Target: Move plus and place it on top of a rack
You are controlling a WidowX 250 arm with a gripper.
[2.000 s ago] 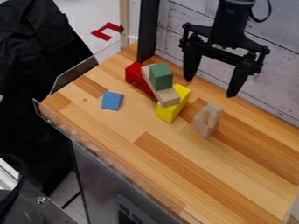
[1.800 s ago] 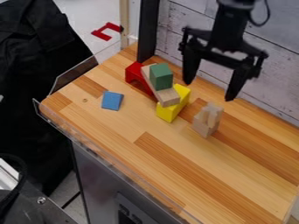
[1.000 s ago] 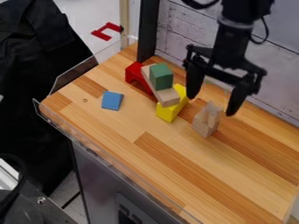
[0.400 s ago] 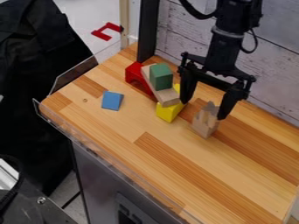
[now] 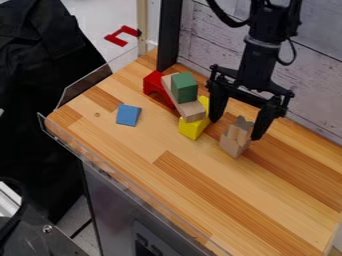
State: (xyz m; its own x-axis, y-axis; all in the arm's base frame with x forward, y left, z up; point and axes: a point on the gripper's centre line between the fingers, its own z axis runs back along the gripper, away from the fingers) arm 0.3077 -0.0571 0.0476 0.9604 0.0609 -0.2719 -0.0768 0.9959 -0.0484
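Observation:
My gripper (image 5: 234, 129) hangs open over the back of the table, one fingertip by the yellow block (image 5: 194, 128) and the other just behind the light wooden notched block (image 5: 235, 142). That wooden block stands upright on the table, with nothing visibly held between the fingers. To its left, a plain wooden plank (image 5: 191, 110) rests slanted across the red arch block (image 5: 153, 84) and the yellow block. A green block (image 5: 184, 88) sits on the plank. I cannot make out a plus shape or a rack by name.
A blue block (image 5: 128, 115) lies at the left of the wooden table (image 5: 200, 185). A clear guard (image 5: 87, 85) edges the table's left side. Behind are a dark post (image 5: 169, 35) and a whitish plank wall (image 5: 207, 30).
From the back wall area, my gripper has come down and forward toward the wooden notched block, its fingers staying apart. The blocks have not moved.

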